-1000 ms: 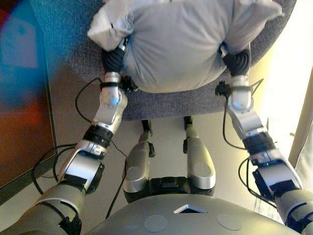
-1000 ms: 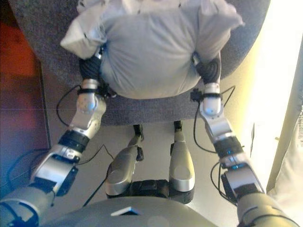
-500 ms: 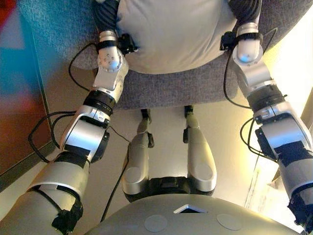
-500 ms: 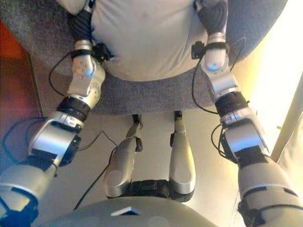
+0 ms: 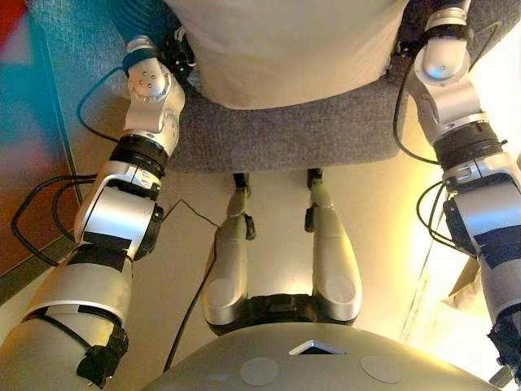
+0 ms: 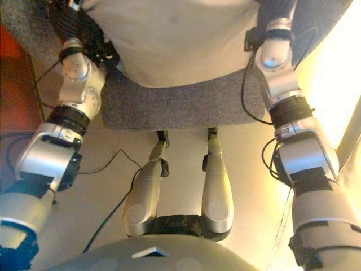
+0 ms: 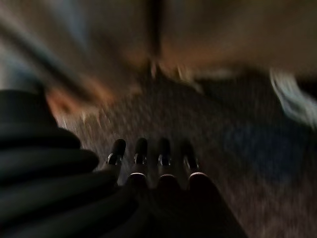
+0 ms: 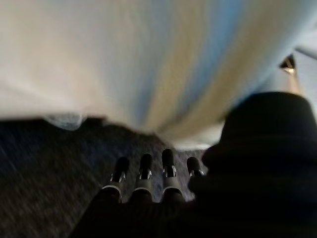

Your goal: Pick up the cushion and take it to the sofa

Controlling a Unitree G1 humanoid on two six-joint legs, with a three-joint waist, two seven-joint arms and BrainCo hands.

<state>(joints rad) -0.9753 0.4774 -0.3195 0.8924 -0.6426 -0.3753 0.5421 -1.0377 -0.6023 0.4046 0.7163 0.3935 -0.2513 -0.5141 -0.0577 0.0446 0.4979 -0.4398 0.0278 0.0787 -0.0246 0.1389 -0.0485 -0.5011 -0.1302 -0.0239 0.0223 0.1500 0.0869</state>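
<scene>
- Both arms pushed further up since a second ago; big pale-grey soft fabric cushion (image 5: 285, 49) sits between them over the dark grey woven seat (image 5: 285, 138).
- Left hand (image 7: 148, 161) and right hand (image 8: 148, 173): fingers straight, flat-ish.
- Probably light and squishy, so squeeze its sides.

Both arms reach forward, roughly parallel, wrists toward the top of the eye views; left hand (image 7: 148, 163) seen in its wrist view with fingers (image 7: 141, 151) straight, side by side, dark tips pointing ahead; right hand (image 8: 153, 173) likewise, fingers (image 8: 167, 163) extended in a row, not curled; thumbs partly visible in each wrist view.
</scene>
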